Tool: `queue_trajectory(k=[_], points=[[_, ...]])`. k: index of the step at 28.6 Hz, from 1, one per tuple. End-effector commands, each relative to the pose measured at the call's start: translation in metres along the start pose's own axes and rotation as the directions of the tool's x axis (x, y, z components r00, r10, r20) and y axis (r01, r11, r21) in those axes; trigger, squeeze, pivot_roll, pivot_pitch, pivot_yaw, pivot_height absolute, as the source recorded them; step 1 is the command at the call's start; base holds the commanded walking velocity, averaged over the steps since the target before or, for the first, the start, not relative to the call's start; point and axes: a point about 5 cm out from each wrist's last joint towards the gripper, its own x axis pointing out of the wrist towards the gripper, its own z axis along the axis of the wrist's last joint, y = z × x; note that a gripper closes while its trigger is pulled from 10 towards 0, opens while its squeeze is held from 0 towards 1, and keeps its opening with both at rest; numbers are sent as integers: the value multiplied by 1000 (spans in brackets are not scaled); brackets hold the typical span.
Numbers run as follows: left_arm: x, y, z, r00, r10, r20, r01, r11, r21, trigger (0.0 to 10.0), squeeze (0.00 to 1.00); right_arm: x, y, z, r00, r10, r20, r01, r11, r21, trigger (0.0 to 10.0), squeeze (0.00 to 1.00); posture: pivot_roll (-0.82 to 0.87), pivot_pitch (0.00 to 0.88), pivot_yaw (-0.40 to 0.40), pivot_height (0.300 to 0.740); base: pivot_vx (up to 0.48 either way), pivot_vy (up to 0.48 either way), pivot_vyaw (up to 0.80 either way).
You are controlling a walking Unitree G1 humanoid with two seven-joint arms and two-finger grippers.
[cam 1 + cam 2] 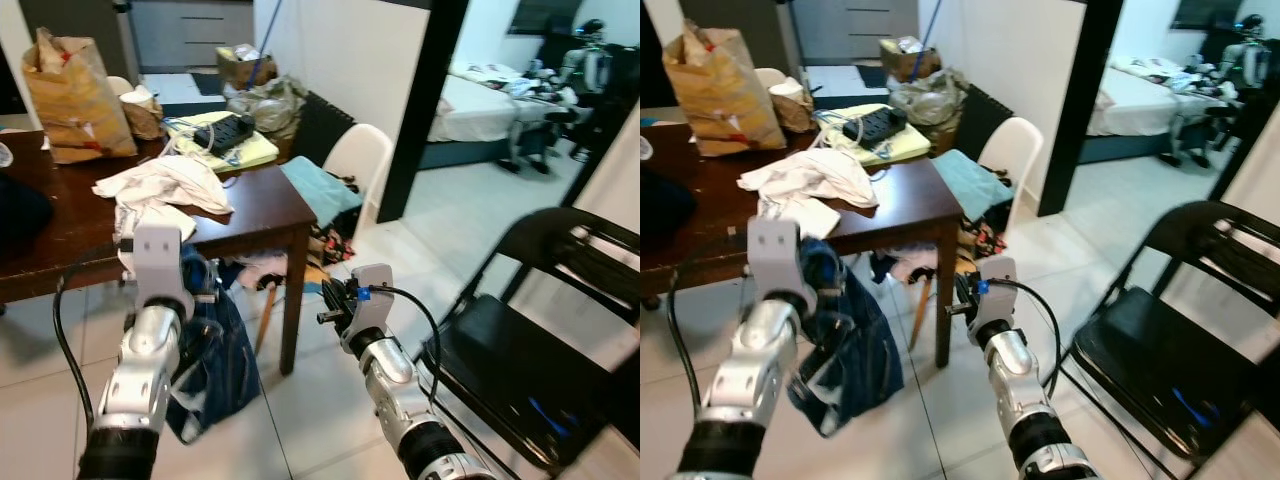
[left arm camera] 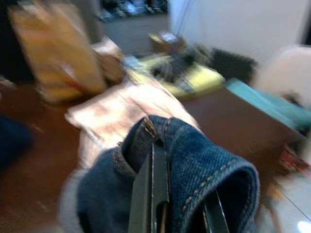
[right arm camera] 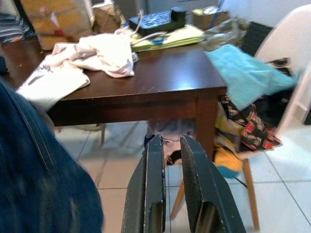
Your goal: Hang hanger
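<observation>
Denim, dark blue with tan stitching, thick folded seam: the jeans [image 1: 215, 360] hang bunched off the left gripper [image 2: 172, 204], lower left of the frame, black fingers [image 2: 153, 194] clamped into the fabric fold. No hanger can be made out in any view. Right gripper [image 3: 170, 194] sits lower centre of the head view, long ribbed black fingers nearly together with a thin gap, holding nothing, pointed toward the table edge. Dark brown wooden table [image 1: 260, 205], smooth glossy top, square leg, takes the upper left; on it a crumpled white cloth [image 1: 160, 185], a creased brown paper bag [image 1: 75, 95], a yellow pad with a black power strip [image 1: 228, 130]. White moulded chair [image 1: 360, 155] behind the table corner carries a teal cloth [image 1: 320, 190], with patterned clothes heaped below. Black metal folding chair [image 1: 540, 350], flat seat and tubular frame, fills the lower right just beside the right arm. Floor is pale glossy tile [image 1: 310, 400]. Bed with white sheets [image 1: 480, 105] sits upper right through a dark doorway. Left wrist view is blurred.
</observation>
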Motion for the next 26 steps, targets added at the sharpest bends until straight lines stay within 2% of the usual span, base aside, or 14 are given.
queue_trajectory(k=[1,3,4,6,7,8,11,13,14,15,16,19,23,26], points=[[7,13,17,998,37,57,-40,998,48,10000,0,4,6,4,1000,17,15,-17,1000,-2,10000,0,75,0,-78,740,435,0,800],[7,13,17,998,37,57,-40,998,48,10000,0,4,6,4,1000,17,15,-17,1000,-2,10000,0,75,0,-78,740,435,0,800],[15,17,29,995,39,92,-46,997,69,10000,0,4,5,5,1000,1,22,-2,1000,26,10000,0,75,0,-79,740,435,0,0],[34,22,72,977,40,207,-65,991,115,10000,0,3,2,5,1000,-11,27,10,999,52,10000,0,75,0,-75,740,431,0,0],[34,22,72,977,40,207,-65,991,115,10000,0,3,2,5,1000,-11,27,10,999,52,10000,0,75,0,-75,740,431,0,0],[41,25,92,964,46,261,-82,988,129,10000,0,2,1,5,1000,-13,27,11,998,56,10000,0,74,0,-73,740,439,0,0],[44,26,104,955,52,290,-95,986,135,10000,0,2,1,5,1000,-12,27,11,998,55,10000,0,74,0,-73,740,439,0,0],[52,21,129,942,-14,336,-38,989,146,10000,0,1,-1,5,999,-28,34,25,998,63,10000,0,77,0,-70,740,435,0,0],[52,21,129,942,-14,336,-38,989,146,10000,0,1,-1,5,999,-28,34,25,998,63,10000,0,77,0,-70,740,439,0,0],[56,10,139,931,-105,349,55,987,151,10000,0,1,-1,5,999,-33,37,30,997,65,10000,0,78,0,-69,740,435,0,0],[56,10,139,931,-105,349,55,987,151,10000,0,1,-1,5,999,-33,37,30,997,65,10000,0,78,0,-69,740,435,0,0],[60,-22,147,891,-292,348,227,949,217,10000,0,0,-1,5,998,-39,41,36,997,68,10000,0,72,0,-61,740,437,0,0],[61,-36,142,878,-355,321,291,928,232,10000,0,0,-1,5,998,-46,43,43,997,71,10000,0,69,0,-59,740,436,0,0],[59,-51,133,850,-450,273,381,884,271,10000,0,-1,-1,5,998,-52,45,48,996,74,10000,0,67,0,-54,740,434,0,0]])
